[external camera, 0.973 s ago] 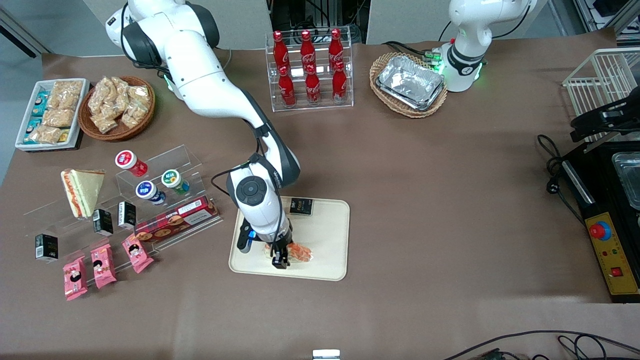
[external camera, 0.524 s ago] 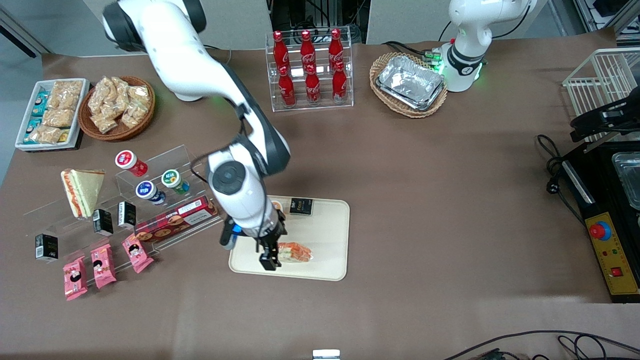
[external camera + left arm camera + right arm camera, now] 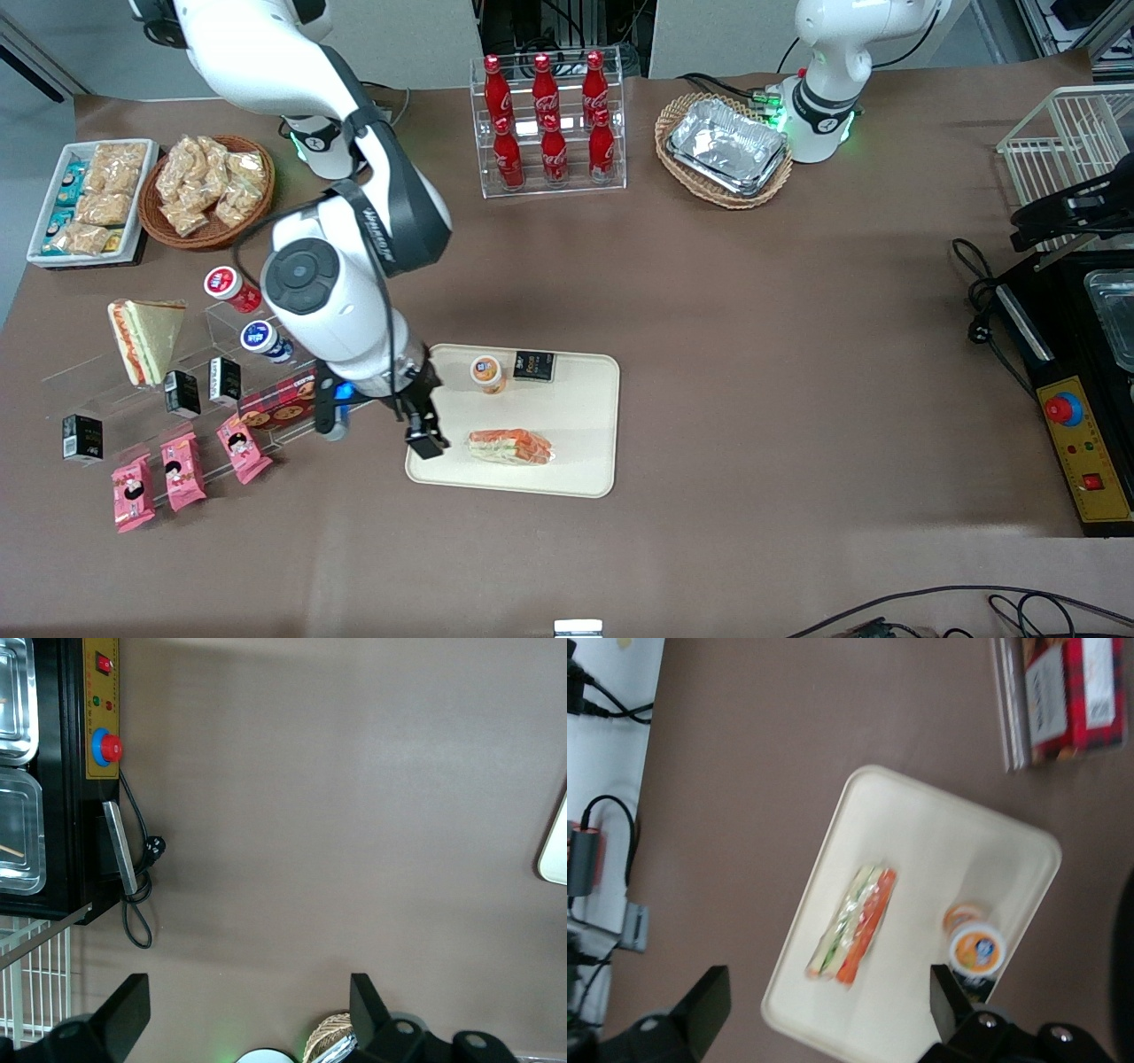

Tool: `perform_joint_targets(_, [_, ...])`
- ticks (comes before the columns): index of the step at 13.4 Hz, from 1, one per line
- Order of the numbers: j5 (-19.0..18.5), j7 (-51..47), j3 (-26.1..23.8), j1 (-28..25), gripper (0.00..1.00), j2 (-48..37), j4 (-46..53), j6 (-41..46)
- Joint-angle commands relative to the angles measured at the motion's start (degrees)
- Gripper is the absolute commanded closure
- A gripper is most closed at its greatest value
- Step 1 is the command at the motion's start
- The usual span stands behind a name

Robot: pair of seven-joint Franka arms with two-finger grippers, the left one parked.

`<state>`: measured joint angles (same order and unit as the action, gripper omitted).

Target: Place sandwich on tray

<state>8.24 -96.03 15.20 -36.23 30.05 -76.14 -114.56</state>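
Note:
The sandwich [image 3: 510, 446], a clear-wrapped wedge with orange filling and thin white and green layers, lies flat on the cream tray [image 3: 585, 443], on the part nearer the front camera. It also shows in the right wrist view [image 3: 855, 924] on the tray [image 3: 921, 842]. My gripper [image 3: 423, 437] is open and empty, raised above the tray's edge toward the working arm's end, apart from the sandwich. Its two dark fingers [image 3: 709, 1001] stand wide apart in the right wrist view.
An orange-lidded cup [image 3: 486, 372] and a small black box [image 3: 534, 365] stand on the tray. A clear stand with a red cookie box [image 3: 301, 394], jars, black boxes and a paler sandwich [image 3: 146, 339] lies beside the gripper. Cola bottles [image 3: 549, 115] and a foil-tray basket [image 3: 726, 146] stand farther from the camera.
My gripper let go of the sandwich, rose and drew away toward the working arm's end. The sandwich stays on the tray.

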Motion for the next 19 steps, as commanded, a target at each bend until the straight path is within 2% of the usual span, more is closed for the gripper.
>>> perform_joint_targets(1, [-5.24, 15.21, -0.09, 0.55, 0.00, -5.17, -3.04, 8.02])
perform_joint_targets(2, [-9.08, 21.35, 0.87, 0.46, 0.00, -6.31, -3.31, 10.56])
perform_joint_targets(3, [-11.21, 27.24, 1.06, 0.63, 0.00, -7.28, -3.31, 13.63])
perform_joint_targets(6, [-11.23, 42.27, 1.06, 2.56, 0.00, -12.28, -7.68, 14.36])
perform_joint_targets(9, [-11.06, 53.27, 1.06, 7.12, 0.00, -16.42, -11.47, 13.48])
perform_joint_targets(12, [-10.97, 68.39, 1.32, 10.11, 0.00, -21.60, -17.52, 12.26])
perform_joint_targets(16, [-10.88, 81.67, 1.32, 16.09, 0.00, -28.89, -25.62, 9.97])
perform_joint_targets(19, [-10.79, 86.96, 1.41, 19.43, 0.00, -32.59, -28.79, 10.14])
